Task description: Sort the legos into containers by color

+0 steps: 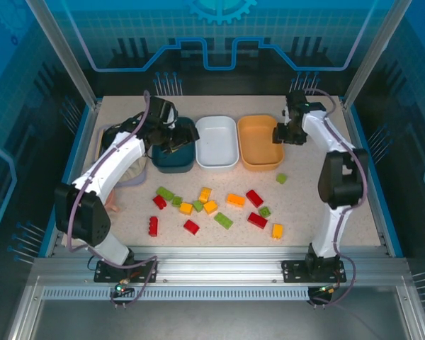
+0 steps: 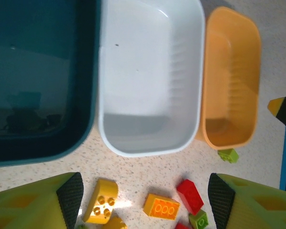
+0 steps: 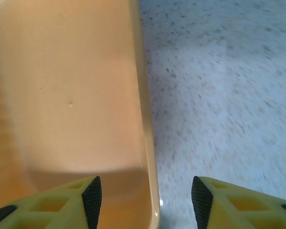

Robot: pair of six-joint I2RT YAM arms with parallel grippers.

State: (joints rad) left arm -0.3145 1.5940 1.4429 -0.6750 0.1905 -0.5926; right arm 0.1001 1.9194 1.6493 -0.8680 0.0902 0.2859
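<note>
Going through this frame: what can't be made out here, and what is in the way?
Teal tray: in the top view, the left gripper covers much of its floor. In the left wrist view it is cut off by the frame edge and dark with reflections, so its contents cannot be told.
Pale object: in the top view, mostly under the left arm; unidentifiable.
Orange tray: in the right wrist view, blurred and cut off at left and top.

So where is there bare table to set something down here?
Bare table between the orange tray and the right arm; also a thin strip along the near edge. Crowded: the legos scattered in front of the white tray.
</note>
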